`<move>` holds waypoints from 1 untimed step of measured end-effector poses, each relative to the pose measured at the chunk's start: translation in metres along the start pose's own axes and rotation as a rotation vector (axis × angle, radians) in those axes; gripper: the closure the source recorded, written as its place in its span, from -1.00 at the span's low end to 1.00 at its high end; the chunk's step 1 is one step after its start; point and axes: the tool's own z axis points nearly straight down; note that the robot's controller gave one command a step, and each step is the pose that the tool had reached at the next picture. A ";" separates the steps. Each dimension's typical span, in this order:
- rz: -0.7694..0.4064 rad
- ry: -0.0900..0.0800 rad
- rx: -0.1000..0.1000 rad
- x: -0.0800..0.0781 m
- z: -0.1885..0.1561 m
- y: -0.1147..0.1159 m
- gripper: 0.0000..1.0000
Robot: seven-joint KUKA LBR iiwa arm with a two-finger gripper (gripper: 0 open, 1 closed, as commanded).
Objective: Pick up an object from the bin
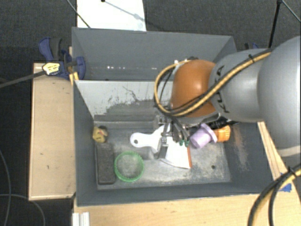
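My gripper (163, 147) is down in the middle of the bin, beneath the arm's orange cover. It is right over the middle of a flat white plastic piece (143, 139) with a rounded left end. Just to its right lies the same piece's broad end with an orange edge (179, 157), partly under the gripper. A lilac cup (202, 136) lies on its side at the gripper's right, with an orange thing (223, 133) beyond it. I see nothing lifted off the floor.
A clear green-rimmed round lid (129, 166) lies front left of the gripper. A dark grey block (106, 163) lies along the left wall, with a small yellow thing (99, 134) behind it. The arm covers the bin's right rear.
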 end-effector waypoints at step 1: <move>0.069 -0.014 -0.004 0.002 0.020 0.000 -1.00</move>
